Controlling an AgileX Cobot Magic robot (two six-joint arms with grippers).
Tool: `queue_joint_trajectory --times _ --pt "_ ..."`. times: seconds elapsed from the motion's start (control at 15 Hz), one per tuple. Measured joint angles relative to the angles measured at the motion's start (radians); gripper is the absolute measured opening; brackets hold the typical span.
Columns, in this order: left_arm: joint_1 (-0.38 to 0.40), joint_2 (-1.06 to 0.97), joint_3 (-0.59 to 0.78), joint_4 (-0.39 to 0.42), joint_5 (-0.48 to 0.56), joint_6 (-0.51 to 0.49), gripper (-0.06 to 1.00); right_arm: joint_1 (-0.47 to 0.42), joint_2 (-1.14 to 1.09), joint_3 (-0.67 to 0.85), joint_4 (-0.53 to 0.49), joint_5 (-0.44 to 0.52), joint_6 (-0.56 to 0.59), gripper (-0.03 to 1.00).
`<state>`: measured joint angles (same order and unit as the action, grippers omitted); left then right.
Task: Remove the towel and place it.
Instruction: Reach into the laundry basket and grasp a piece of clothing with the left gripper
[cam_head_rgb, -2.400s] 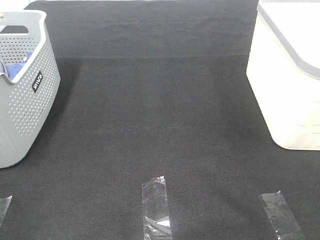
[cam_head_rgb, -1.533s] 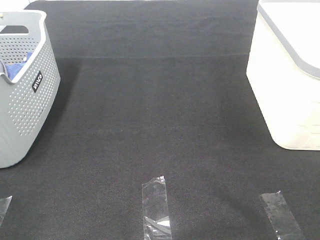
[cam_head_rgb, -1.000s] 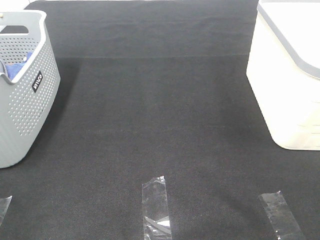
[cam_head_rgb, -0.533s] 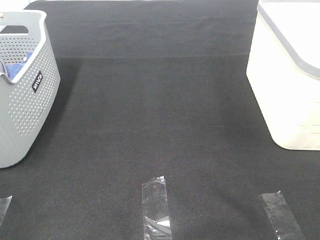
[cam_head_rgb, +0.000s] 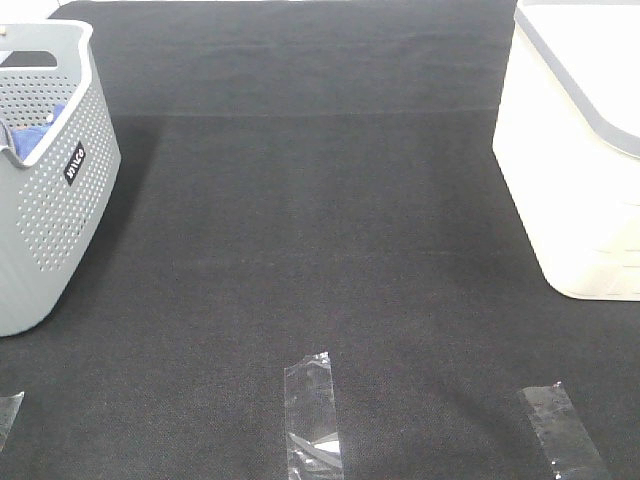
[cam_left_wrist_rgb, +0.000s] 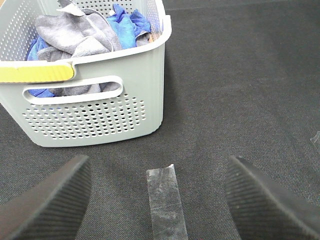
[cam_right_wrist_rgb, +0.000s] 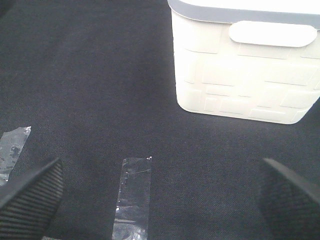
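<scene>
The slate-grey towel (cam_left_wrist_rgb: 70, 32) lies crumpled in the grey perforated basket (cam_left_wrist_rgb: 95, 117), on top of a bright blue cloth (cam_left_wrist_rgb: 125, 22). In the left wrist view my left gripper (cam_left_wrist_rgb: 159, 167) is open and empty, high over the black mat a short way in front of the basket. My right gripper (cam_right_wrist_rgb: 160, 182) is open and empty over the mat, facing the white bin (cam_right_wrist_rgb: 240, 75). Neither gripper shows in the exterior high view. There the basket (cam_head_rgb: 45, 220) stands at the left edge, with only blue cloth (cam_head_rgb: 35, 128) showing over its rim.
The white bin (cam_head_rgb: 575, 150) stands at the right edge of the mat. Clear tape strips lie near the front edge (cam_head_rgb: 312, 415) (cam_head_rgb: 562, 430). One strip (cam_left_wrist_rgb: 165, 200) lies between the left fingers. Another strip (cam_right_wrist_rgb: 132, 197) lies between the right fingers. The basket has a yellow handle patch (cam_left_wrist_rgb: 37, 74).
</scene>
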<state>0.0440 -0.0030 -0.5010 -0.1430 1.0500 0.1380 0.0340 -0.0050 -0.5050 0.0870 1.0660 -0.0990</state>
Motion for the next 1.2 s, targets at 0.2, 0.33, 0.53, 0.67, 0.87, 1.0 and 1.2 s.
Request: queue_joint_trajectory --times 0.2,0.33,0.53,0.67,0.87,1.0,1.2 --pt "0.000 0.000 0.000 0.000 0.000 0.000 0.71 0.000 0.000 0.000 0.000 0.000 0.000 0.97" --pt "0.000 0.000 0.000 0.000 0.000 0.000 0.71 0.000 0.000 0.000 0.000 0.000 0.000 0.97" --pt "0.000 0.000 0.000 0.000 0.000 0.000 0.71 0.000 0.000 0.000 0.000 0.000 0.000 0.97" --pt "0.000 0.000 0.000 0.000 0.000 0.000 0.71 0.000 0.000 0.000 0.000 0.000 0.000 0.97" --pt "0.000 0.000 0.000 0.000 0.000 0.000 0.71 0.000 0.000 0.000 0.000 0.000 0.000 0.97" --pt "0.000 0.000 0.000 0.000 0.000 0.000 0.71 0.000 0.000 0.000 0.000 0.000 0.000 0.97" --pt "0.000 0.000 -0.001 0.001 -0.004 0.000 0.71 0.000 0.000 0.000 0.000 0.000 0.000 0.97"
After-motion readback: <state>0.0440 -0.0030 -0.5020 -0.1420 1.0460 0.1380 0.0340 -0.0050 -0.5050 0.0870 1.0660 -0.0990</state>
